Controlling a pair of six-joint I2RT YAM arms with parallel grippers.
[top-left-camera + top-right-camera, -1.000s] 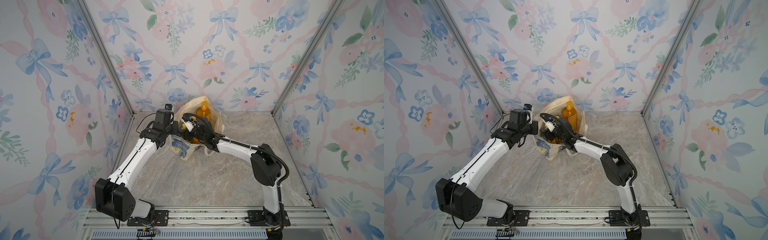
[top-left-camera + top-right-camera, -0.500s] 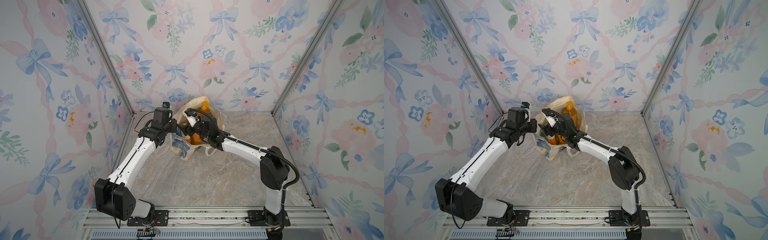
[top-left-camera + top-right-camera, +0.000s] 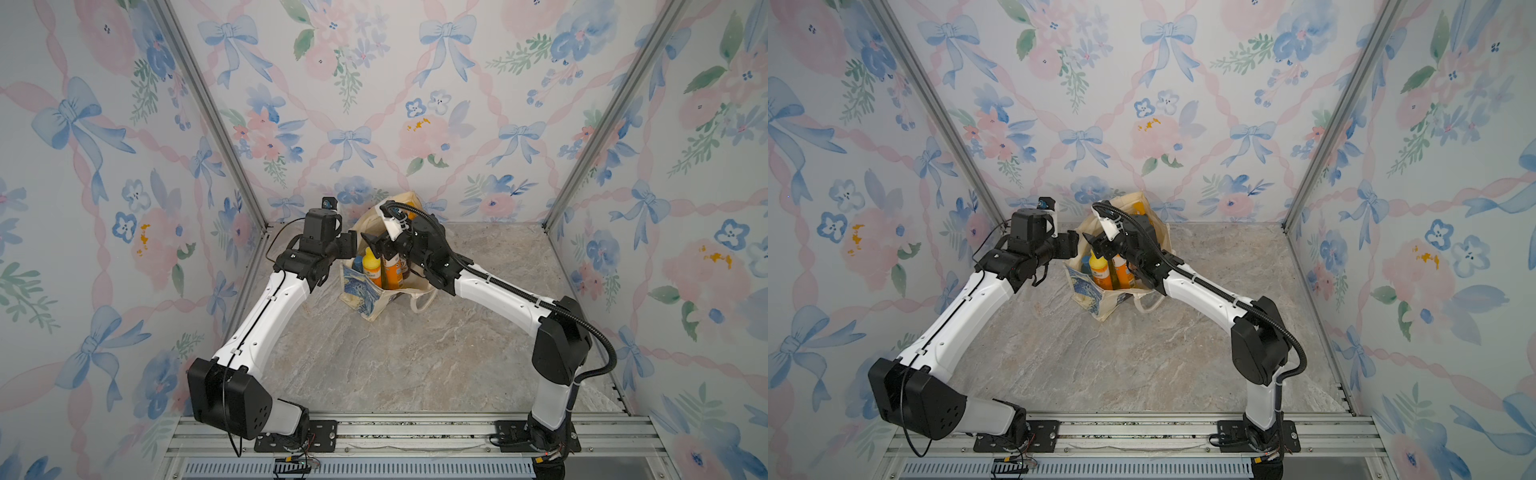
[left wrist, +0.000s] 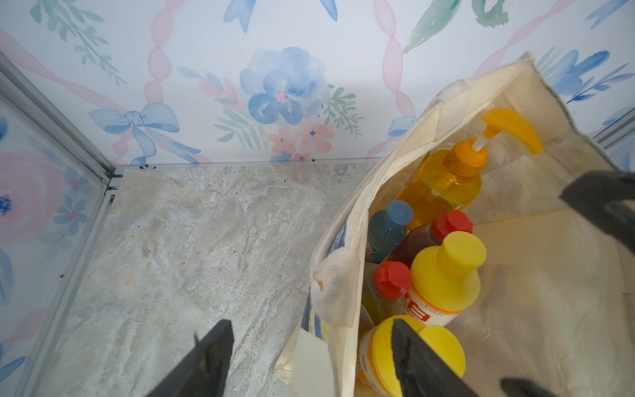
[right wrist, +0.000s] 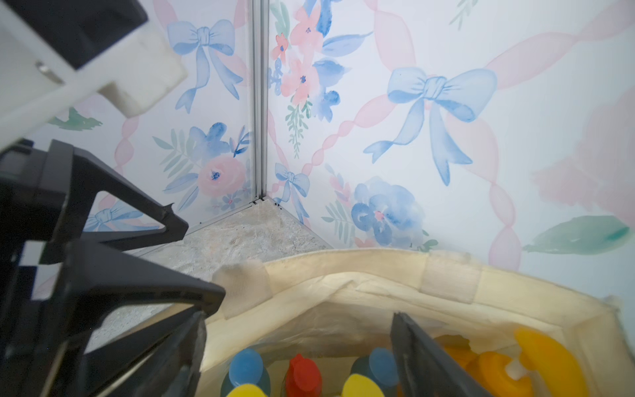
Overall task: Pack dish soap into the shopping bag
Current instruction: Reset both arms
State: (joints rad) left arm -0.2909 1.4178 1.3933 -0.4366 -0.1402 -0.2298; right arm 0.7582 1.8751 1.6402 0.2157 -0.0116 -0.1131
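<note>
The cream canvas tote with a blue-and-yellow print [image 3: 388, 302] stands on the grey marbled bench [image 3: 395, 365] near the back wall. It holds the big orange pump bottle [image 4: 443, 182], dark-red red-capped bottle [image 4: 450, 221], yellow-capped orange bottles [image 4: 446, 271], yellow-green red-capped bottle [image 4: 391, 278] and small blue bottles [image 5: 245, 367]. The left gripper [image 4: 309, 328], jaws apart, hangs over the tote's rim and grips nothing. The right gripper [image 5: 299, 316], also spread and empty, hovers above the mouth.

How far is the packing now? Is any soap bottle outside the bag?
Done: seven bottles are in the bag: a pump bottle, two blue bottles, two red-capped bottles, two yellow-capped bottles. In hand: nothing; the left gripper and the right gripper are open at the bag's mouth. Left: no bottle shows on the table, so likely only to pull back.
</note>
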